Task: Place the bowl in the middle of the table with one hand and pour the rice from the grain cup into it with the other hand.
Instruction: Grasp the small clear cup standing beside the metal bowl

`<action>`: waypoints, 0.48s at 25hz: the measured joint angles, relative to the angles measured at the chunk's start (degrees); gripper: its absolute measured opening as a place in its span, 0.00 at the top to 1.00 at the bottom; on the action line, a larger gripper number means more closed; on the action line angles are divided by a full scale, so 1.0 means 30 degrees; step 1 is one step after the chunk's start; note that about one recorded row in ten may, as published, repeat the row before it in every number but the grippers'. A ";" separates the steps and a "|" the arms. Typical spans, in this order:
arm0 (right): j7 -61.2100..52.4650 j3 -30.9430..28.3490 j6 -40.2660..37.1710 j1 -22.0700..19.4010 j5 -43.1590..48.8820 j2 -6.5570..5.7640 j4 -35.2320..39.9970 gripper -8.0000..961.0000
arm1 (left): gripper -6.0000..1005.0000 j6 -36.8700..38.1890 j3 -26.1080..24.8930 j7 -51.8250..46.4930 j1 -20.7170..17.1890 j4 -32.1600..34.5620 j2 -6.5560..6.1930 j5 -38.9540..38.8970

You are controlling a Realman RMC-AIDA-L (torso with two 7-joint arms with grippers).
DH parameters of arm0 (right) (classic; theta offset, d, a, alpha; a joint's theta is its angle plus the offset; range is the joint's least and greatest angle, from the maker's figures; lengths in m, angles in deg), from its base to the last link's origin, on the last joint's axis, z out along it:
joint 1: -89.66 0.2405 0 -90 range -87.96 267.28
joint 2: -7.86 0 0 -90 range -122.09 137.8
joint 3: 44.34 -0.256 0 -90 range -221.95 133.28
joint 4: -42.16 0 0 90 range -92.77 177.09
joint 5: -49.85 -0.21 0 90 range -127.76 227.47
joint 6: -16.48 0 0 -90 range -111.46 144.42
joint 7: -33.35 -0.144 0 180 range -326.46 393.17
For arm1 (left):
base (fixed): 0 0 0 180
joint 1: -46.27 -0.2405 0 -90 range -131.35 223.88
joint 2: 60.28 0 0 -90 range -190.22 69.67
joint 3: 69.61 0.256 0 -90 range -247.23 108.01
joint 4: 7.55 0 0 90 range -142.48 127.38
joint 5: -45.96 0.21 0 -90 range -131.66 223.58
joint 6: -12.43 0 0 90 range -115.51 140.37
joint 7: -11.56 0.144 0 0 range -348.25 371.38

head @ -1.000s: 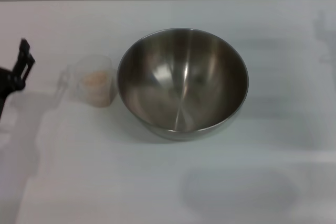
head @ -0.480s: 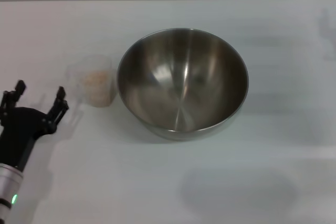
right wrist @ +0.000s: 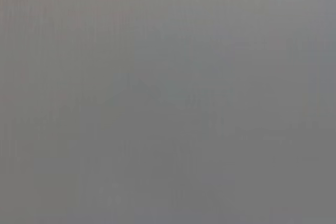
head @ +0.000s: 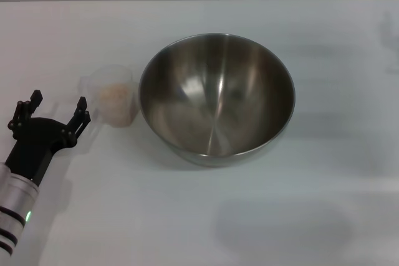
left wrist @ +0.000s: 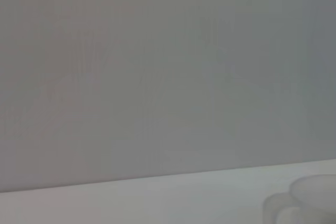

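Left end effector [head: 56, 108] spread wide, near grain cup [head: 115, 96]; cup just beside bowl [head: 216, 95]; bare white table [head: 262, 216] around both; right end effector unseen

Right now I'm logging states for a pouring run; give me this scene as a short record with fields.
bowl: steel bowl mid-table, empty
cup: clear cup just left of the bowl, upright, rice inside
left pincer: left pincer open, left of the cup, not touching it
right pincer: not in view
surface: white table
pour: not started
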 joint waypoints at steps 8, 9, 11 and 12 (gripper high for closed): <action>0.0022 0.0000 -0.0037 -0.0201 0.0010 0.0097 0.0044 0.41 | 0.17 -0.0369 -0.0050 -0.0019 0.0731 0.0388 0.0000 -0.0273; 0.0022 0.0000 -0.0037 -0.0201 0.0010 0.0097 0.0044 0.41 | 0.17 -0.0369 -0.0050 -0.0019 0.0731 0.0388 0.0000 -0.0273; 0.0027 0.0000 -0.0171 -0.0233 0.0010 0.0103 0.0061 0.41 | 0.17 -0.0555 -0.0049 -0.0065 0.1025 0.0566 0.0000 -0.0382; 0.0027 0.0000 -0.0171 -0.0233 0.0010 0.0103 0.0061 0.41 | 0.17 -0.0555 -0.0049 -0.0065 0.1025 0.0566 0.0000 -0.0382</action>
